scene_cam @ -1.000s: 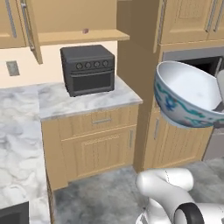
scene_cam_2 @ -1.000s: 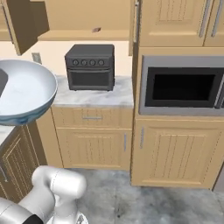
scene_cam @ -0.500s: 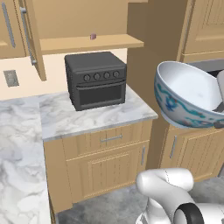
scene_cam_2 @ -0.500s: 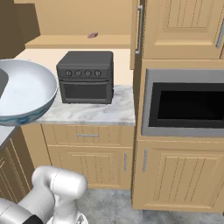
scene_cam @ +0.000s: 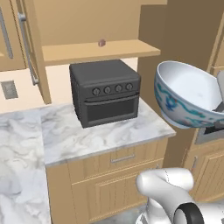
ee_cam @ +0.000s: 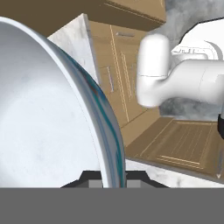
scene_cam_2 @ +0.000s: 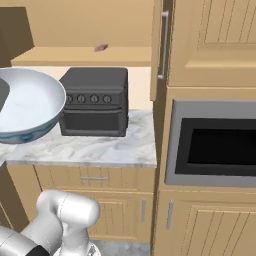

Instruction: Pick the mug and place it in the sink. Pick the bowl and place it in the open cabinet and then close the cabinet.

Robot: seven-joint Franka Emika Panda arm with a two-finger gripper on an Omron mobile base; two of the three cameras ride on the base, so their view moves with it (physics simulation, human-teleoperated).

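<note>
In the left base view the wide round bowl [scene_cam: 190, 98], white inside with a blue-green floral band outside, hangs tilted in the air right of the black four-knob toaster oven [scene_cam: 106, 91], below the open light-wood cabinet's shelf [scene_cam: 98, 50]. In the right base view it sits at the left edge, just left of the oven. In the hand view the gripper [ee_cam: 113, 178] pinches its thin rim between nearly closed jaws; it looks stiff, glossy and breakable, so a rim hold may slip.
</note>
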